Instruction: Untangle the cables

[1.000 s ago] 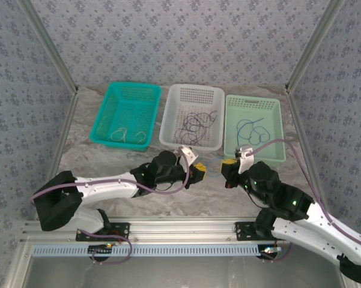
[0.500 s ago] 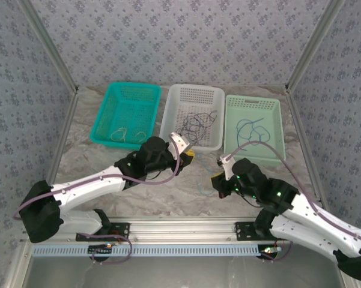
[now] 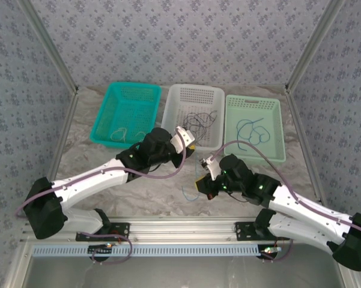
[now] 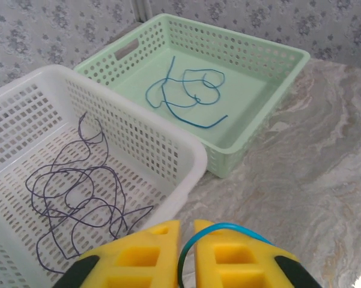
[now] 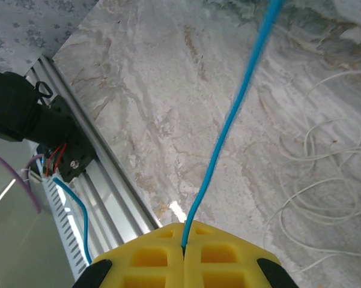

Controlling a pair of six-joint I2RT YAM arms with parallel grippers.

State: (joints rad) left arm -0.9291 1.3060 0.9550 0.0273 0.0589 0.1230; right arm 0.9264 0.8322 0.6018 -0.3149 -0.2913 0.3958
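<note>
Down at the right gripper (image 5: 184,231), the yellow fingers are pressed together on a blue cable (image 5: 228,132), which leaves the pinch and runs straight and tight toward 1 o'clock in that wrist's view. From overhead, the left gripper (image 4: 186,227) sits at about 11 o'clock from it. Its fingers are nearly together, with what looks like the same blue strand down the narrow slit between them and arching over one finger. I take that as a pinch, though a lighter one.

With the strand this tight between two arms, my first worry is a slip. If either arm pulls further, the cable could slide out of the left slit, whip loose and fall wherever it likes.

Lying on the marbled table (image 5: 168,90) at 3 o'clock of the right fingers are pale cables (image 5: 324,186) in loose overlapping loops. A low sweep, or a trailing end of the blue one, could hook a loop and drag it along, making a new knot.

Further out, the white basket (image 4: 186,162) stands just beside the left fingers at 10 o'clock, with dark cables (image 4: 78,192) heaped inside. A careless swing could bump its rim or drop the strand among them. The green basket (image 4: 252,144), at 1 o'clock, holds a second blue wire (image 4: 186,90), and a sloppy release there might lay one across the other.
</note>
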